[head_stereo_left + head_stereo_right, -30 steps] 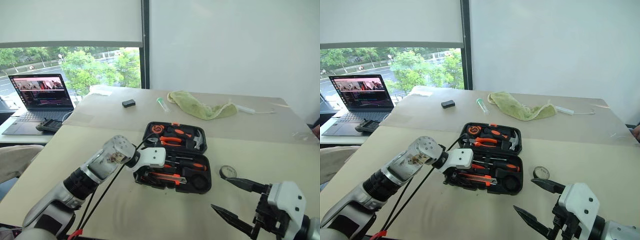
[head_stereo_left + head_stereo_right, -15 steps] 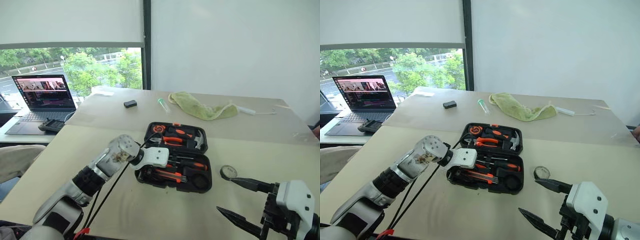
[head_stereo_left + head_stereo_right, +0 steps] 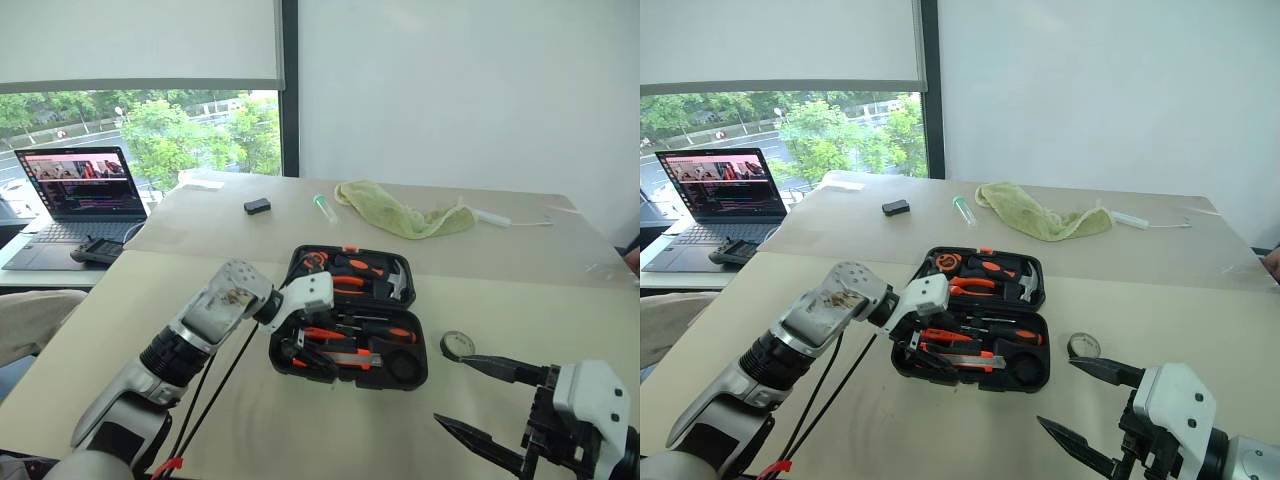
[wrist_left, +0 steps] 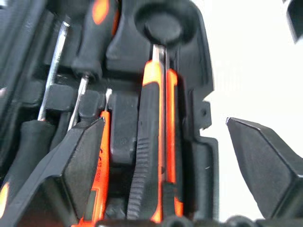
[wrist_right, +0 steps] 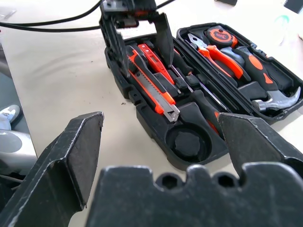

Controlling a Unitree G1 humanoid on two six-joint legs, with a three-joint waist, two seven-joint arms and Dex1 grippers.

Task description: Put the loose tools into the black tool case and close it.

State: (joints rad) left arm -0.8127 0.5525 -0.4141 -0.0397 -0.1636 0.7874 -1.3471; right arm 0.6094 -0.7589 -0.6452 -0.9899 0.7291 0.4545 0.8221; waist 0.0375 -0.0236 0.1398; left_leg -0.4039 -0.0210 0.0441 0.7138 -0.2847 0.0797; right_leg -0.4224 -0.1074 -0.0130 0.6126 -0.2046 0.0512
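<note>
Orange utility knife (image 4: 154, 142) slotted, tape roll (image 3: 457, 345) outside case (image 3: 412, 375)

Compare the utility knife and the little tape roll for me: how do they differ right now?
The utility knife is long, straight, black and orange; the tape roll is a small dark ring. The utility knife lies bedded in a slot of the open black tool case; the tape roll sits outside it on the table, to the case's right. Both lie flat.

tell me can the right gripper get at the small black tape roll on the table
Probably yes: the small black tape roll lies on bare table just beyond the open right gripper, beside the black tool case, nothing between.
</note>
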